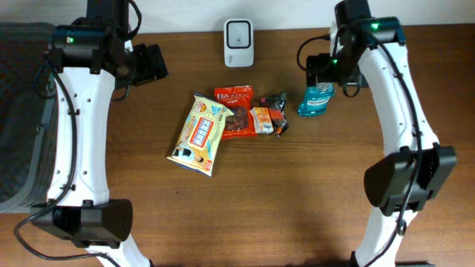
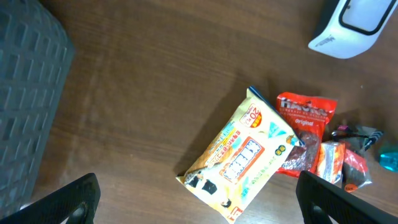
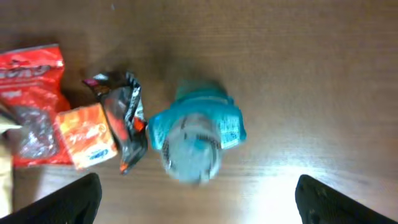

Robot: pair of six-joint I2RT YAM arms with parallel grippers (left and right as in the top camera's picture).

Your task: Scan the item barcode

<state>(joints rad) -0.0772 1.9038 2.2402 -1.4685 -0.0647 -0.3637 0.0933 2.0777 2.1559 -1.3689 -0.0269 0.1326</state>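
Jaws on both arms are spread wide. L gripper (image 2: pixel 199 205): wrist cam shows only two dark fingertips (image 2: pixel 65 200) at the bottom corners, rest cut off. Nothing sits btwn them, and it hangs over bare wood at back left. R gripper (image 3: pixel 198 202): same, only tips at the bottom corners. It hangs right above the teal bottle (image 3: pixel 196 140), pads well clear of it, so it's grasping nothing.

Table (image 1: pixel 297 185): brown wood, fills the overhead view. Grey textured thing (image 1: pixel 18 111) at far left, cut off by the frame and partly behind the L arm; can't tell if it's a bin or a mat.

Yellow snack pack (image 1: pixel 200 133) lies flat mid-table, tilted, print too small to read. Red bag (image 1: pixel 234 100) is just right of it, edges overlapping.

White scanner (image 1: pixel 238 42) is at back centre, behind the red bag and apart from the pile. L wrist cam catches only part of it, top right.

In the overhead view the bottle is right of the pile, just in front of the R gripper. It's blurred in the R wrist cam: label unreadable, no barcode made out, can't tell if upright or lying.

Orange pack (image 1: pixel 261 119) sits against the red bag. Black wrapper (image 1: pixel 278 111) is crumpled, touching the orange pack, near the bottle w/ a gap btwn.
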